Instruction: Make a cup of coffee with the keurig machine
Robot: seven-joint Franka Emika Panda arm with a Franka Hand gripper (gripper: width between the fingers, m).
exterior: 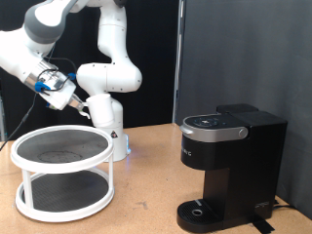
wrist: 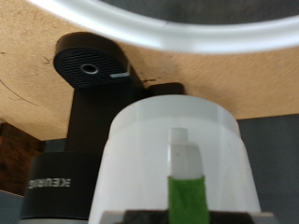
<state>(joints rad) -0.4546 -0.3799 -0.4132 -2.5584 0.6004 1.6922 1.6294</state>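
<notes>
My gripper [exterior: 74,99] hangs in the air at the exterior view's upper left, above the far edge of a white rack. In the wrist view the white cup [wrist: 149,149] fills the frame right at the hand, with a green fingertip [wrist: 187,182] pressed against its handle, so the gripper is shut on it. The cup shows in the exterior view. The black keurig machine [exterior: 230,156] stands at the exterior view's right with its lid down and its round drip tray [exterior: 200,210] bare. It also shows in the wrist view [wrist: 89,112], beyond the cup.
A white two-tier round rack [exterior: 62,171] with dark mesh shelves stands on the wooden table at the exterior view's left; its rim [wrist: 159,23] crosses the wrist view. The arm's white base [exterior: 109,122] stands behind it. A black curtain backs the scene.
</notes>
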